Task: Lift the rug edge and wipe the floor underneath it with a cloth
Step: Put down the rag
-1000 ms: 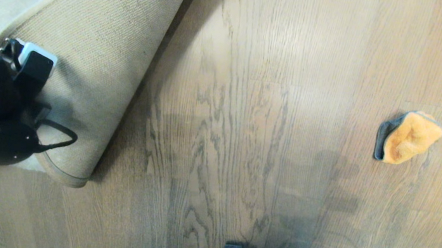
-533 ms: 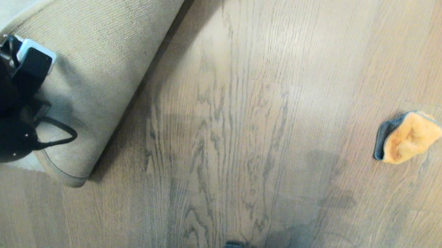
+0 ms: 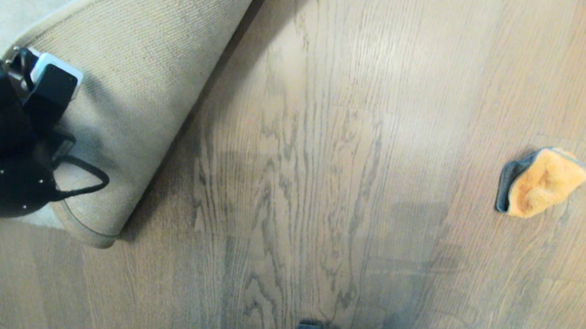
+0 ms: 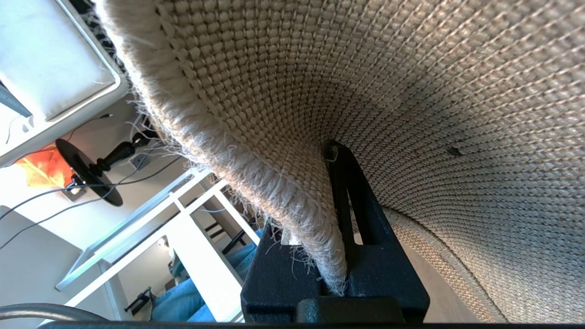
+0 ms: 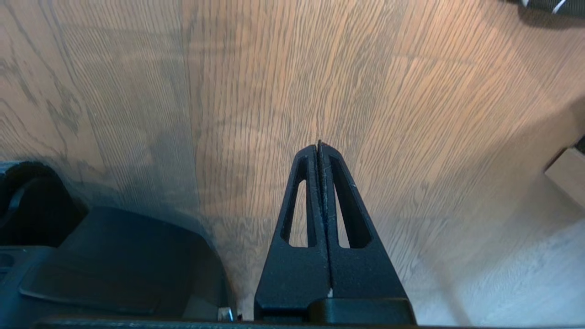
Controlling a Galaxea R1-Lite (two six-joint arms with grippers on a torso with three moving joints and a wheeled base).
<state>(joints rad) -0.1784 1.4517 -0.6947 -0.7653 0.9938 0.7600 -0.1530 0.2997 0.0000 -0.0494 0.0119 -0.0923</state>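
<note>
Left hand (image 4: 336,214) clamped on the rug edge (image 4: 292,201), corner folded back with woven backing (image 3: 138,86) up. Bare floor (image 3: 324,161) to its right. Cloth (image 3: 542,182) lies bunched on the floor, well apart from both hands. Right hand (image 5: 319,148) shut, empty, above the floor.

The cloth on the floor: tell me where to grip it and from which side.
Grip the cloth at its raised orange hump, coming straight down from above. It lies bunched in a soft mound on the floor, nothing beside it, so fingers can likely pinch the top fold; the grey trim edge lies flatter.
</note>
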